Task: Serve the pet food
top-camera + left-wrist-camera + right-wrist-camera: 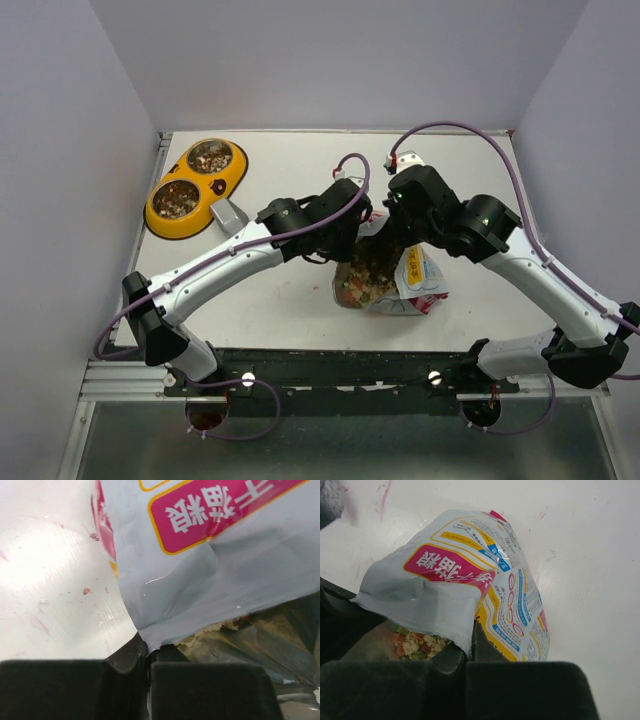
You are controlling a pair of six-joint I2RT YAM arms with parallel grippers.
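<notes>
The pet food pouch (pixel 412 272) lies open in the middle of the table, with mixed kibble (pixel 365 285) showing at its mouth. My left gripper (pixel 352 243) is shut on the left edge of the pouch's mouth. In the left wrist view its jaws (pixel 147 647) pinch the grey film of the pouch (pixel 215 580). My right gripper (pixel 398 232) is shut on the opposite side. In the right wrist view it (pixel 472 640) clamps the pouch (pixel 470 580) rim, with kibble (pixel 415 642) just left of the fingers.
A yellow double bowl (pixel 236 172) stands at the back left, kibble in both steel cups. A silver scoop (pixel 230 215) lies against its right side. Walls close the table in on the left, back and right.
</notes>
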